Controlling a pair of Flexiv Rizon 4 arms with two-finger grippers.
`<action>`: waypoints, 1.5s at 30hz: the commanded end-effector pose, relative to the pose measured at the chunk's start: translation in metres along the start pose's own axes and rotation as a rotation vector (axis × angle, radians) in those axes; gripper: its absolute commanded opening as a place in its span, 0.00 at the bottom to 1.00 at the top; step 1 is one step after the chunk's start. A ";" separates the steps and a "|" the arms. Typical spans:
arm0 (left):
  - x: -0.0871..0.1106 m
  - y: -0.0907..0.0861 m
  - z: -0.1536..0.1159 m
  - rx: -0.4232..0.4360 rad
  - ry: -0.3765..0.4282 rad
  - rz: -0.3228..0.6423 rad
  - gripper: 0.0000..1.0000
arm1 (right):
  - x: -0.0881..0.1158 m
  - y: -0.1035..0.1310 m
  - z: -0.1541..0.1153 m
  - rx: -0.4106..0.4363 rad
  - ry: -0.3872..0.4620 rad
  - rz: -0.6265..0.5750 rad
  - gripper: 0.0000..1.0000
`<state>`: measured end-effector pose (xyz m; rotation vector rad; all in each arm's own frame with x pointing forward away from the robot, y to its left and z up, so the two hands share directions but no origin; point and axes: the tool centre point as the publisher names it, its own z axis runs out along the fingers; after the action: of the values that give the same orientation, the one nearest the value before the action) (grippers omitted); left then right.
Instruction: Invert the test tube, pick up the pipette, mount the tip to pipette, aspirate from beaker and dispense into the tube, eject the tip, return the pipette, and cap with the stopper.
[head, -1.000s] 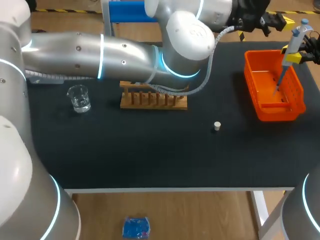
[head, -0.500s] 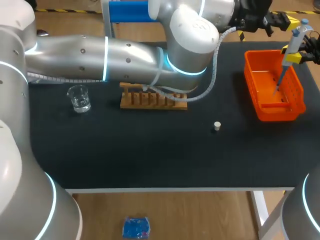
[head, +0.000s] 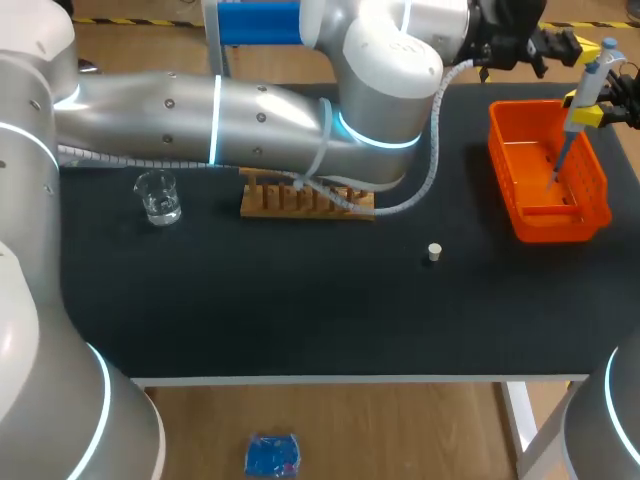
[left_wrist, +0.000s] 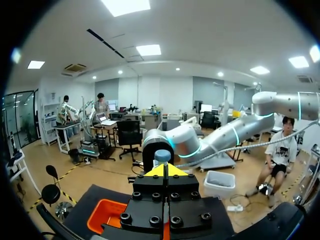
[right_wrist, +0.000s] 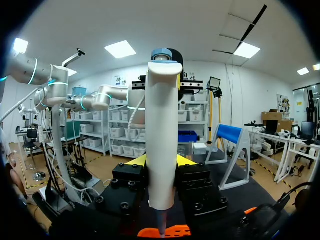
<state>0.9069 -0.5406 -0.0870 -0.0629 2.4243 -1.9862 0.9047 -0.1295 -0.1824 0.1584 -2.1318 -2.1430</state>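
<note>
Head view: the left arm (head: 250, 120) comes in from the left side and stretches across the back of the table (head: 300, 310) to the far right corner. The left gripper (head: 545, 42) hangs there above the table's back edge, pointing at the top of the pipette (head: 583, 95). The right gripper (head: 603, 108) sits at the right edge and clamps the pipette upright by the lower part of its body. The pipette's thin lower end reaches down inside the orange basket (head: 550, 228). A white hose (head: 432, 150) droops from the left arm and loops over the wooden rack (head: 300, 205), and the arm itself hides the rack's back part. The beaker (head: 158, 195) stands left of the rack, just apart from it. The stopper (head: 434, 252) lies alone on the dark cloth between rack and basket.

Left wrist view: the left gripper (left_wrist: 165, 171) has its yellow tips drawn together, with only a thin seam between the finger blocks. Just ahead of the tips is the pipette's (left_wrist: 161, 156) round blue-grey top, and behind it the right arm (left_wrist: 210, 142). Part of the basket (left_wrist: 107, 217) shows under the gripper.

Right wrist view: the right gripper (right_wrist: 161, 162) is closed on the white body of the pipette (right_wrist: 162, 125), with a yellow fingertip (right_wrist: 136, 161) against each side. The pipette stands upright, its narrow end over the basket (right_wrist: 172, 232). The left gripper (right_wrist: 176, 56) shows dark behind the pipette's top.
</note>
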 end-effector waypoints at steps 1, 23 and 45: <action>0.001 0.006 0.005 0.025 -0.004 -0.002 0.00 | -0.002 0.000 -0.001 0.000 0.005 -0.001 0.00; 0.002 0.018 0.006 0.003 -0.017 -0.019 0.00 | -0.002 0.000 -0.001 0.000 0.005 -0.001 0.00; 0.002 0.006 -0.004 0.000 -0.041 -0.011 0.00 | -0.002 0.000 -0.001 0.000 0.005 -0.001 0.00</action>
<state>0.9090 -0.5392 -0.0931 -0.1060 2.4065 -1.9802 0.9051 -0.1299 -0.1850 0.1600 -2.1286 -2.1465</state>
